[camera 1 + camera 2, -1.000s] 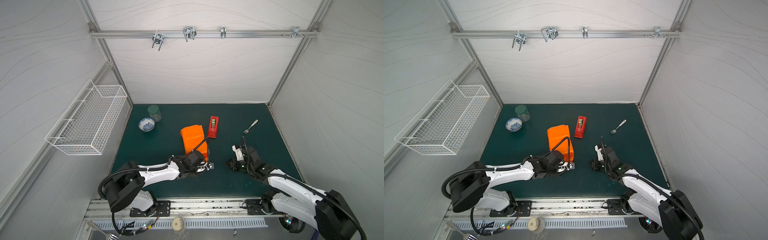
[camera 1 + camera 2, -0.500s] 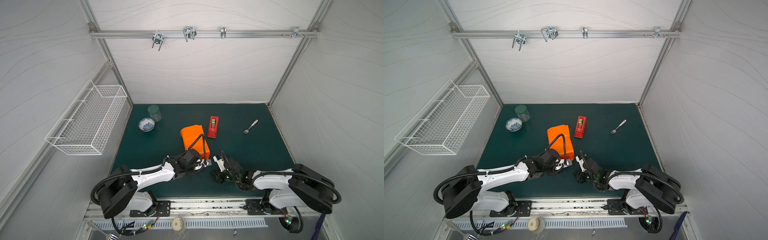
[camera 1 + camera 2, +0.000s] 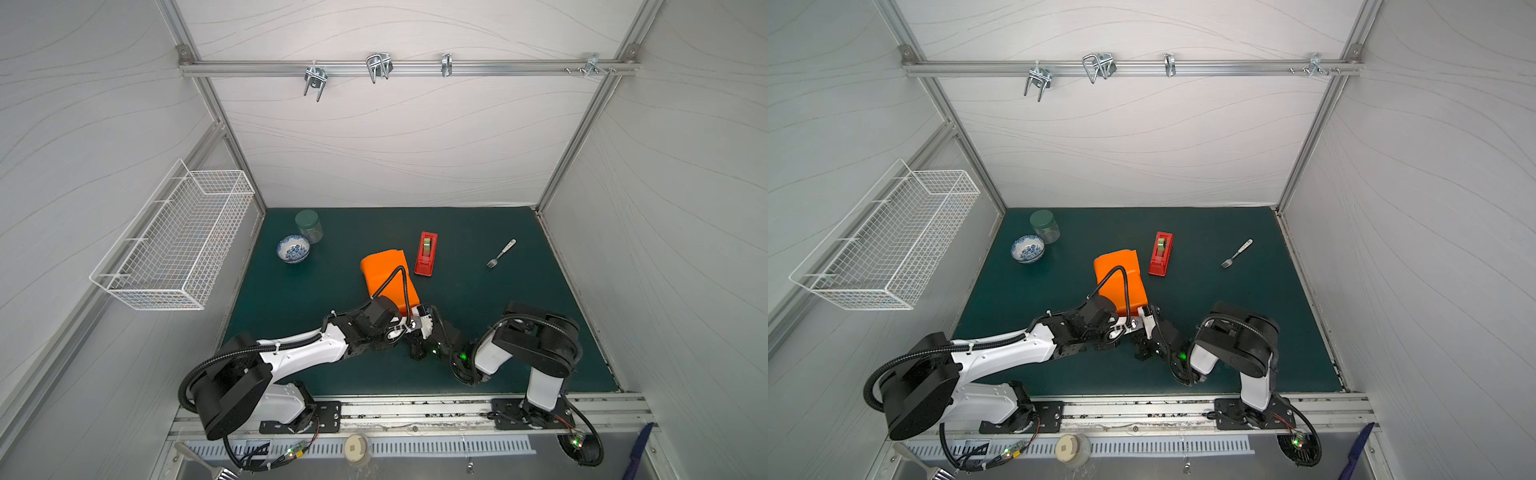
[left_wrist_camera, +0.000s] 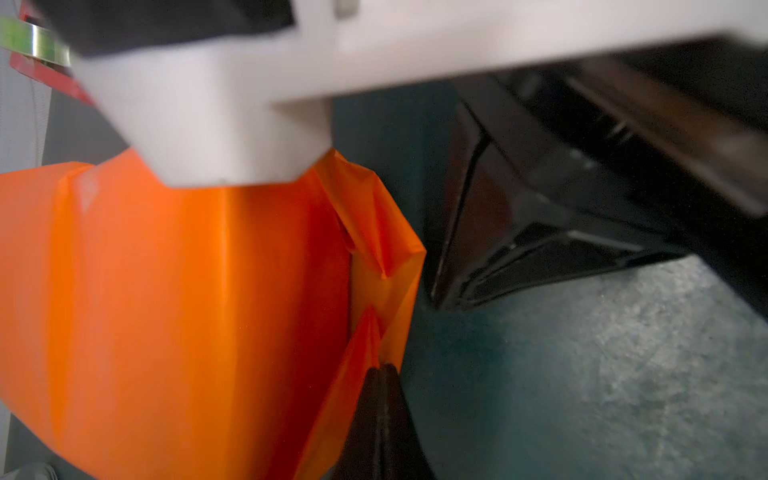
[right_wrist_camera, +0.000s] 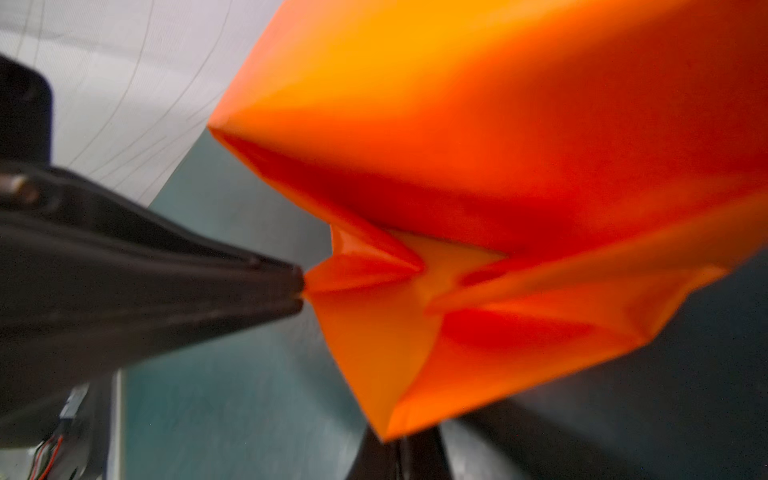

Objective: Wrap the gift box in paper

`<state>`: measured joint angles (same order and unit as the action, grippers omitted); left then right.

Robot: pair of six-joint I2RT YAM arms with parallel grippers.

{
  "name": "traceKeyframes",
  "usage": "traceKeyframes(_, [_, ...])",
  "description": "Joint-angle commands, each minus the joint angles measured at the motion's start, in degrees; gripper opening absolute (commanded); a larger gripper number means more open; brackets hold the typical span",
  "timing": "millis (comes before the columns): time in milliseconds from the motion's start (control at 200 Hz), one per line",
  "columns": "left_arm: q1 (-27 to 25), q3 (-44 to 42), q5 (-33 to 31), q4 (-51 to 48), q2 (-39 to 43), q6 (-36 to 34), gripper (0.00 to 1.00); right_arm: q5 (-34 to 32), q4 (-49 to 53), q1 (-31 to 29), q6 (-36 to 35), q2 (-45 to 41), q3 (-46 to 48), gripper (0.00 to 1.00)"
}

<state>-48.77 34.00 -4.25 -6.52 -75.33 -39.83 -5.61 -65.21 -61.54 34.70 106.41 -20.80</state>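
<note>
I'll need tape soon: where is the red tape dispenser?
In both top views the red tape dispenser lies on the green mat, just right of the orange paper and toward the back wall; the fork is farther right.

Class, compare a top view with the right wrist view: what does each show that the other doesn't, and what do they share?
Only a top view: the bowl, jar, fork and tape dispenser. Only the right wrist view: the left gripper shut on a fold of the paper. Both: that orange paper and the teal mat.
</note>
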Motion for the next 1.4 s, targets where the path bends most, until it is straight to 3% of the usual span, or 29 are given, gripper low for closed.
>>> traceKeyframes(0, [0.3,0.2,1.7,0.9,1.4,-0.1,0.00,-5.2,-2.8,-0.2,0.1,2.4,0.0,0.02])
traceKeyframes(380, [0.5,0.4,2.6,-0.3,2.8,0.6,0.01,-7.3,-7.8,-0.2,-3.1,5.8,-1.4,0.01])
traceKeyframes(745, [0.4,-4.9,0.3,4.8,12.9,-0.7,0.53,-7.4,-8.5,0.1,-6.4,5.5,-1.4,0.00])
traceKeyframes(880, [0.4,-7.6,-1.5,8.8,14.7,-3.3,0.83,-7.4,-8.3,0.2,-6.9,4.8,-1.2,0.00])
traceKeyframes(940, [0.4,-8.1,-2.4,10.3,14.1,-4.3,0.91,-7.4,-7.8,0.3,-7.3,4.4,-1.3,0.00])
traceKeyframes(1391, [0.6,-10.6,-5.1,22.7,5.3,-13.4,0.97,-7.4,-8.3,0.5,-6.6,4.7,-1.4,0.00])
